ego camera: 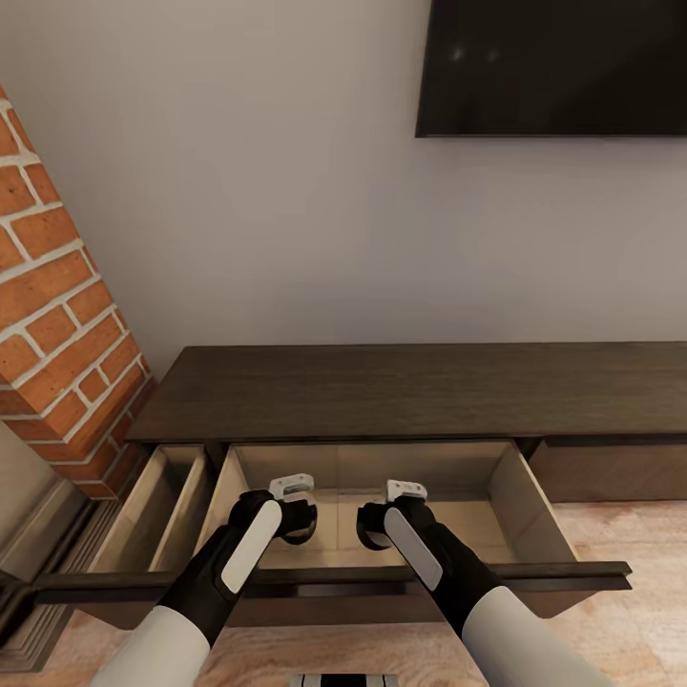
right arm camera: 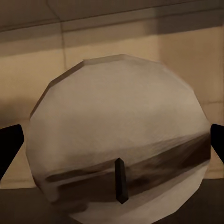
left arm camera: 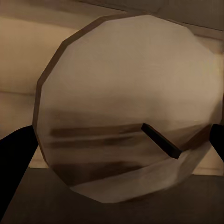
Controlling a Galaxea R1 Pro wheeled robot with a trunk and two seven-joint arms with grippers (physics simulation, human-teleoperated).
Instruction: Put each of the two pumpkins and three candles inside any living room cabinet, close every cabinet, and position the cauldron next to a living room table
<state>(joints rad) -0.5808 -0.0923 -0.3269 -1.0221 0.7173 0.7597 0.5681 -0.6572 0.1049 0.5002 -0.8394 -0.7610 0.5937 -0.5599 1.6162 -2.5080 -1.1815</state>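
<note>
- Low dark-brown cabinet [ego camera: 401,391] against a pale wall, below the lower edge of a black TV [ego camera: 553,67]; brick pillar [ego camera: 57,334] at its left end, wood floor [ego camera: 620,534] in front.
- Two fronts pulled out: a wide drawer [ego camera: 515,496] in the middle with a pale interior, and a narrow drawer [ego camera: 143,506] just beside it on the left. To the right, a further front sits flush.
- Both arms reaching over the wide drawer's dark front rail [ego camera: 553,575] and down into it, side by side and near each other.
- Left gripper [ego camera: 298,523] over the drawer's left half, pinching the left candle [left arm camera: 126,93]: in the left wrist view, black fingers [left arm camera: 14,172] at opposite edges of the brownish-grey faceted disc, seen end-on with its dark wick [left arm camera: 161,140].
- Right gripper [ego camera: 377,527] over the middle of the drawer, pinching the right candle [right arm camera: 116,130] the same way: fingers [right arm camera: 9,144] flanking its round top, short dark wick [right arm camera: 120,179] standing up.
- Both candles inside the wide drawer, with its pale walls behind them in the wrist views; resting on the drawer floor or held just above it, cannot tell.
- From the head camera, candles hidden under the grippers.
</note>
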